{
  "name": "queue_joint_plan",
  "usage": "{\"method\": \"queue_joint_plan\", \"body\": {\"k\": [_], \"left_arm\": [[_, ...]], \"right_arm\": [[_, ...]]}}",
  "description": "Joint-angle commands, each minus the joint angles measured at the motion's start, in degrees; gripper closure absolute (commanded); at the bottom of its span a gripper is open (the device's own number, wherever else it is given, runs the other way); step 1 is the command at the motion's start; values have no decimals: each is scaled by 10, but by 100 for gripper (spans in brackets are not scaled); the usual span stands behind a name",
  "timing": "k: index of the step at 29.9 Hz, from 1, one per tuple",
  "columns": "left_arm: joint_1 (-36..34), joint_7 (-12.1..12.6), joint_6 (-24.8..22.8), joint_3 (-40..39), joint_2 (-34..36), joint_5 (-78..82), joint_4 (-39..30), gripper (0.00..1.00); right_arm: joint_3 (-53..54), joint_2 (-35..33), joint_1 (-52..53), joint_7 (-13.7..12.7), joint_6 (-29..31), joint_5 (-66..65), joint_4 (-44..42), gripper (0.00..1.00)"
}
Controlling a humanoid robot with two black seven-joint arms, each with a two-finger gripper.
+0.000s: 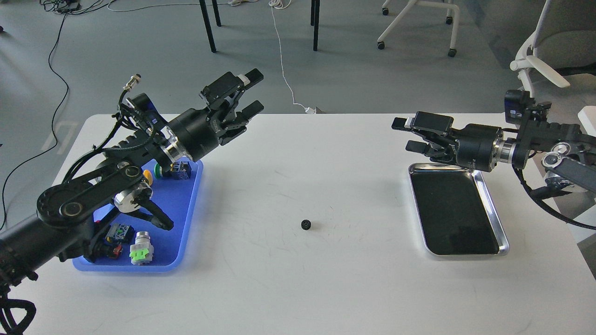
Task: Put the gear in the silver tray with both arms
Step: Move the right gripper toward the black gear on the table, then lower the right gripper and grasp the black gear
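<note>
- A small black toothed gear [306, 225] lies alone on the white rectangular table [298, 288], roughly midway between the two trays and touching neither.
- The rectangular shiny silver metal tray [491, 200], with rounded corners, a raised rim and a dark mirror-like bottom, sits on the right side of the table, well apart from the gear.
- The left black two-finger gripper [253, 91] hangs above the table's far-left area, its fingers spread apart with nothing between them.
- The left black jointed arm [111, 181] reaches over a blue plastic tray [186, 218] that holds several small electrical parts, among them a grey switch with a green cap [141, 253].
- The right black two-finger gripper [407, 135] hovers high above the table, beyond the far end of the silver tray, jaws parted and empty, pointing toward the table's middle.
- The right black jointed arm [526, 144] comes in from the right edge.
</note>
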Motion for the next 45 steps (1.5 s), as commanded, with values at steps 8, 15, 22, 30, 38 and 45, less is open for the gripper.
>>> {"method": "queue_joint_plan", "body": {"k": [8, 15, 22, 30, 38, 45], "left_arm": [[98, 0, -23, -143, 0, -58, -16, 2], [101, 0, -28, -149, -1, -72, -16, 2], [101, 0, -28, -149, -3, -72, -22, 2], [108, 0, -28, -149, -1, -72, -24, 2], [115, 0, -28, -153, -1, -72, -24, 2], [121, 0, -30, -158, -1, -72, -30, 2]], "right_arm": [[-172, 159, 144, 0, -16, -211, -3, 1], [-259, 240, 187, 0, -71, -270, -12, 2], [-322, 315, 190, 0, -145, -289, -27, 3], [-362, 373, 172, 0, -210, -289, -57, 5], [-364, 373, 130, 0, -252, -289, -74, 5], [-364, 373, 107, 0, -276, -289, -79, 6]]}}
